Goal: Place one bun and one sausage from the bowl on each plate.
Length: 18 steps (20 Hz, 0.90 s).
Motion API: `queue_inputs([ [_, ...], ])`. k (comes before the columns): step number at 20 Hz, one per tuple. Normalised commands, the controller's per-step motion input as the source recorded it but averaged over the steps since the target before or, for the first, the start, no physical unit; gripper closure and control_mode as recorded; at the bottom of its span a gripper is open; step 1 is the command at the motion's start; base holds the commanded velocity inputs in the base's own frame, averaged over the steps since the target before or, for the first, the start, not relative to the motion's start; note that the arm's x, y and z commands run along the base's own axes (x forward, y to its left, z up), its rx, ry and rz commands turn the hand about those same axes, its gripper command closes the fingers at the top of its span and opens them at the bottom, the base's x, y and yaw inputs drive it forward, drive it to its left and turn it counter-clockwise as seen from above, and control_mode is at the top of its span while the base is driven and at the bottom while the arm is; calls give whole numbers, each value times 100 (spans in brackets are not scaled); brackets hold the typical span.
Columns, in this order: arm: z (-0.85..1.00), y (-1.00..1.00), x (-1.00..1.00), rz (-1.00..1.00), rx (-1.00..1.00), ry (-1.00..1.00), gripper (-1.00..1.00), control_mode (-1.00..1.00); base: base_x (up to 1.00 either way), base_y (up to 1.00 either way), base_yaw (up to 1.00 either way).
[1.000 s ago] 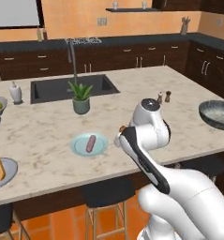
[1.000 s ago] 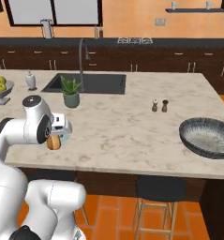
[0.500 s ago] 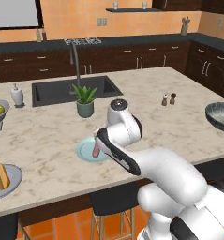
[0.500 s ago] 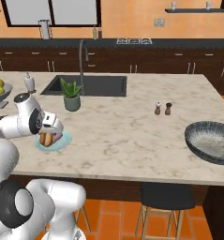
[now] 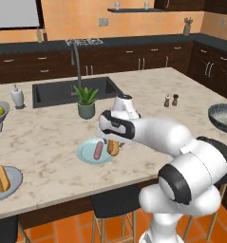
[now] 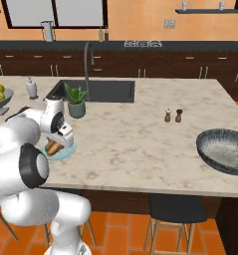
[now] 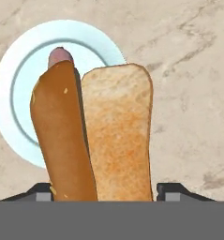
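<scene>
In the left base view, the claw (image 5: 113, 142) hung over a marble island counter (image 5: 53, 142) in a dark-cabinet kitchen, gripping a bun (image 5: 113, 148) just above the pale blue plate (image 5: 86, 155), where a sausage (image 5: 98, 150) lay. The grey plate (image 5: 13, 182), well to the claw's left, was partly cut off.

In the right base view, the bowl (image 6: 225, 150) sat far right; the arm hid most of the plate.

In the hand view, the fingertips showed on both sides of the bun, half spread around it.

arm (image 5: 181, 142): glossy white rounded shells — dark bands at the joints
wrist: white cylinder, black collar
gripper (image 5: 113, 144): small dark fingertips — white body
</scene>
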Motion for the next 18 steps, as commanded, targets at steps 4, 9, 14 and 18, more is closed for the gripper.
queue_inputs([
  [4, -52, 15, 66, -14, 1, 3, 100, -100, 0, 0, 0],
  [9, -34, 61, 71, -11, -5, 2, 100, -100, 0, 0, 0],
  [14, -55, -5, 12, -3, -6, 7, -100, -100, 0, 0, 0],
  [18, 2, -19, -9, 0, 0, 0, -100, -100, 0, 0, 0],
])
